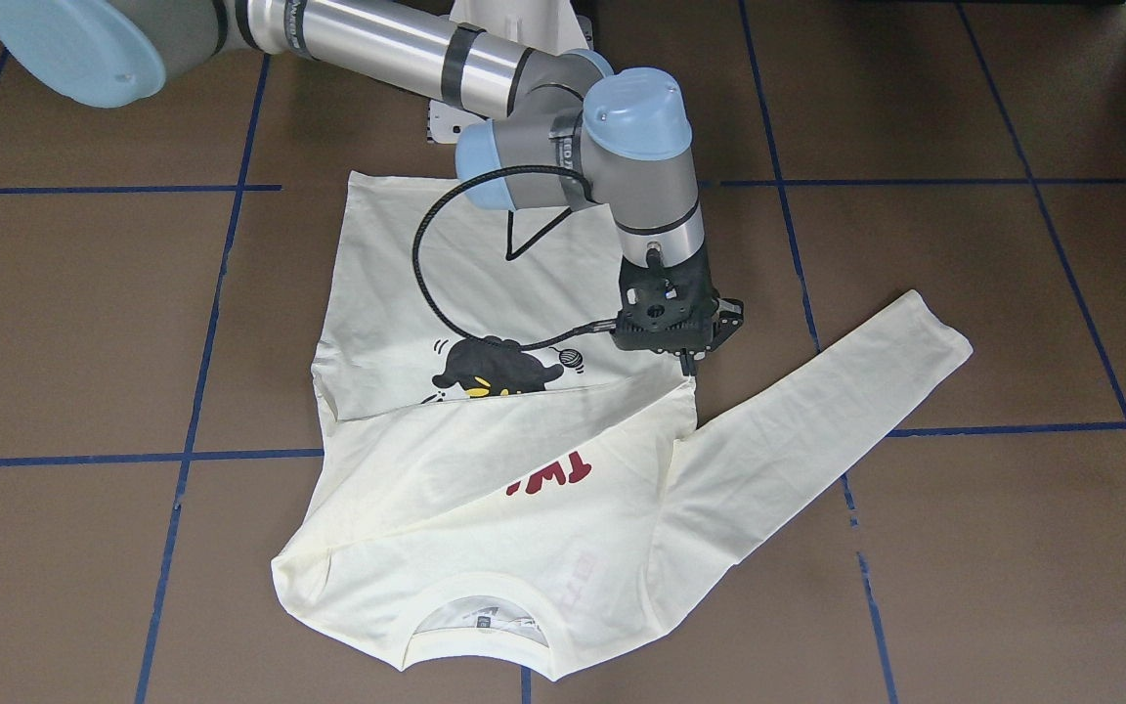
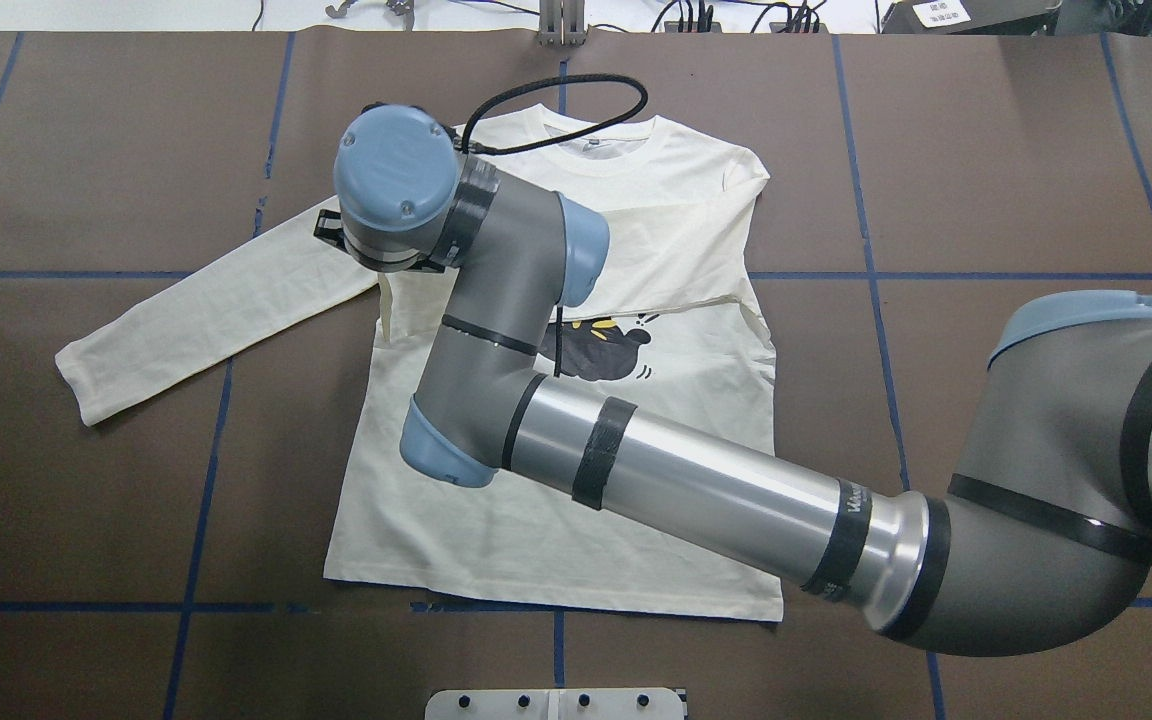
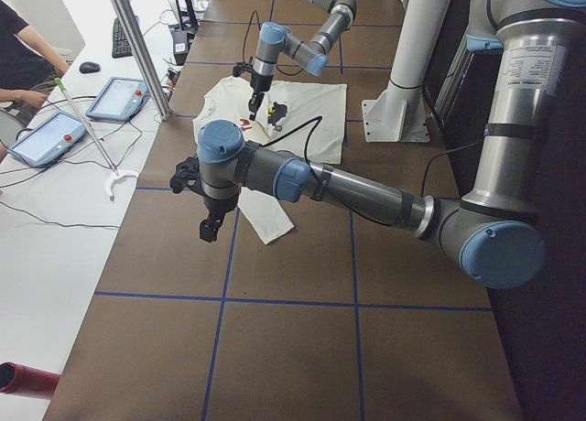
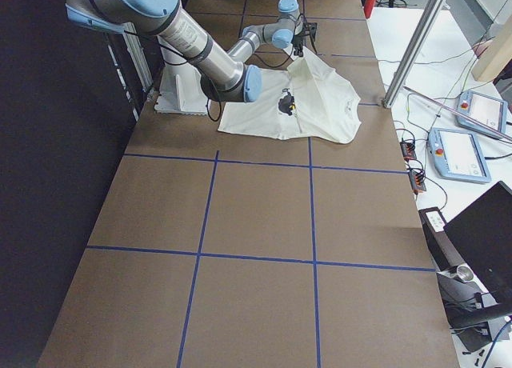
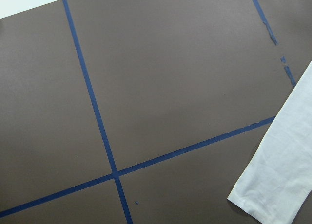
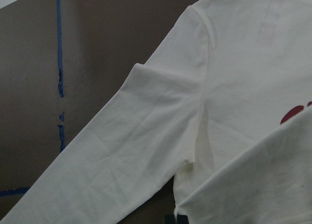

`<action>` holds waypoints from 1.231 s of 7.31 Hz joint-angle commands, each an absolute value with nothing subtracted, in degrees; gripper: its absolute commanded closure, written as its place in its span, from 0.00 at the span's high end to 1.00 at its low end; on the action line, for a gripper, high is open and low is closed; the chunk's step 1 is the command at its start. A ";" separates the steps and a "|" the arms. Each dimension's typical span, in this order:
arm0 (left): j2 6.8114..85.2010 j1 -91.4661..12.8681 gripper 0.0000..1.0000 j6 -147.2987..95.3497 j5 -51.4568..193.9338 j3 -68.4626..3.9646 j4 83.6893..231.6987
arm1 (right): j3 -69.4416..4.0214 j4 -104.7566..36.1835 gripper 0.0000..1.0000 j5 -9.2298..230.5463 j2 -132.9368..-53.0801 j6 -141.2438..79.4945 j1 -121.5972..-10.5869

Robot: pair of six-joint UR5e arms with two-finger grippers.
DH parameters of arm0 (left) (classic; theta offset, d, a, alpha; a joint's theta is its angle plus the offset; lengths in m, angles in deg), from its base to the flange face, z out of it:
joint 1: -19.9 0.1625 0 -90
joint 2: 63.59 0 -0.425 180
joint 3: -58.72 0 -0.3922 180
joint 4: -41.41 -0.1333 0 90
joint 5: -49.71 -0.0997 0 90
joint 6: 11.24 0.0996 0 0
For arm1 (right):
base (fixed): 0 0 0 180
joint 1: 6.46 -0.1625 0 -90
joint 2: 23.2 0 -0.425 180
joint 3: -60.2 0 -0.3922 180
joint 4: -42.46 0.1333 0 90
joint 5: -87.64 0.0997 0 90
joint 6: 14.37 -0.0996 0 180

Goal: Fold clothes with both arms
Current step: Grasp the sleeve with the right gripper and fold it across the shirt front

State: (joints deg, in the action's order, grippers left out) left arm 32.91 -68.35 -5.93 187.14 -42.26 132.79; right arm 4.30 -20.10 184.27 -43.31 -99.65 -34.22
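Shirt (image 2: 496, 540) lies flat on the counter (image 1: 964, 244), print up. Its long axis runs away from the robot, collar far, hem near. Folded sleeve (image 1: 485, 440) lies across the chest. Right arm (image 1: 641, 176) reaches over, right jaws at that cuff; they're shut. Free sleeve (image 1: 817, 411) splays outward. Left arm (image 3: 348, 185) hovers near its cuff, probably staged for it. Left jaws: can't tell if they're open or shut.

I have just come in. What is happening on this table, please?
A robot is folding a cream shirt on the table. One sleeve is already folded across the chest, and the right gripper is at its cuff; its jaws are shut. The other sleeve lies stretched out, with the left gripper hovering near its end.
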 commanded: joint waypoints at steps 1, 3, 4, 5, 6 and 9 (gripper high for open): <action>33.09 -63.81 1.00 -7.88 187.17 -42.44 132.91 | 9.12 -16.52 0.88 181.42 -40.71 -100.15 -32.56; 33.27 -52.84 1.00 -31.41 186.38 -41.14 141.21 | 4.95 -17.12 0.95 181.76 -39.46 -107.49 -34.48; 33.62 -45.39 1.00 -42.16 182.37 -38.17 147.44 | -5.01 -24.44 0.95 185.16 -43.38 -108.93 -37.02; 34.14 -41.40 1.00 -49.32 179.37 -33.26 153.94 | -17.55 -32.52 0.93 189.89 -50.90 -108.86 -41.22; 34.06 -39.54 1.00 -54.09 179.34 -30.34 158.35 | -28.29 -32.95 0.91 195.25 -62.37 -108.07 -46.05; 33.62 -36.44 0.91 -55.45 179.08 -26.89 159.37 | -35.69 -32.86 0.92 202.30 -80.99 -91.24 -57.48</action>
